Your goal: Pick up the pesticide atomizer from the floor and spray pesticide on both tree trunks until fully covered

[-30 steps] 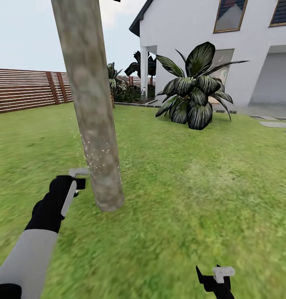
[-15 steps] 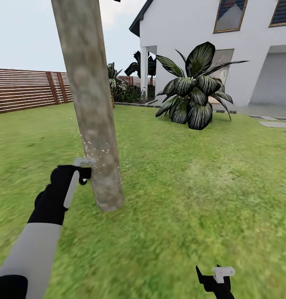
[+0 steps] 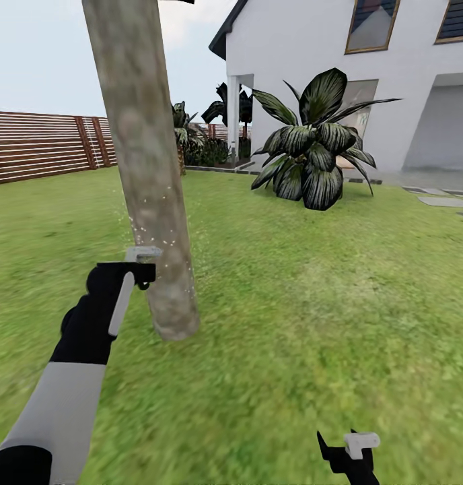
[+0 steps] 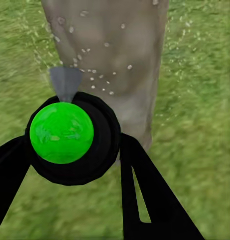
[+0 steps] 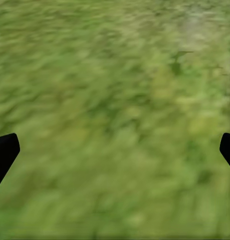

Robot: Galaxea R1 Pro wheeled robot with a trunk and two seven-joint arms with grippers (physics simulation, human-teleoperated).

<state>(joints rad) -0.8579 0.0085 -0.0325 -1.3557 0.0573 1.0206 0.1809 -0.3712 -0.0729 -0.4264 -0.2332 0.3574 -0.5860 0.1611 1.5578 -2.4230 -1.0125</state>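
Left gripper (image 3: 138,269) is clamped on the pesticide atomizer (image 4: 69,137), which shows in the left wrist view as a round black body with a bright green dome, pinched between the two black fingers (image 4: 145,195). From the head camera, that gripper sits at about eight o'clock, just beside the thick grey-beige tree trunk (image 3: 147,168), low on its left flank. A small grey cone of spray (image 4: 65,83) leaves the nozzle toward the bark, and pale droplets (image 4: 92,65) fleck the trunk and the air around it. That trunk leans slightly and runs from the green lawn (image 3: 312,289) up out of view at about eleven o'clock. Right gripper (image 3: 349,451) hangs at about five o'clock over bare grass, its jaws spread wide with nothing between them. Farther off, a dark broad-leaved plant (image 3: 315,151) stands at one o'clock before the white house (image 3: 312,40), and a brown slat fence (image 3: 43,145) runs at ten o'clock.
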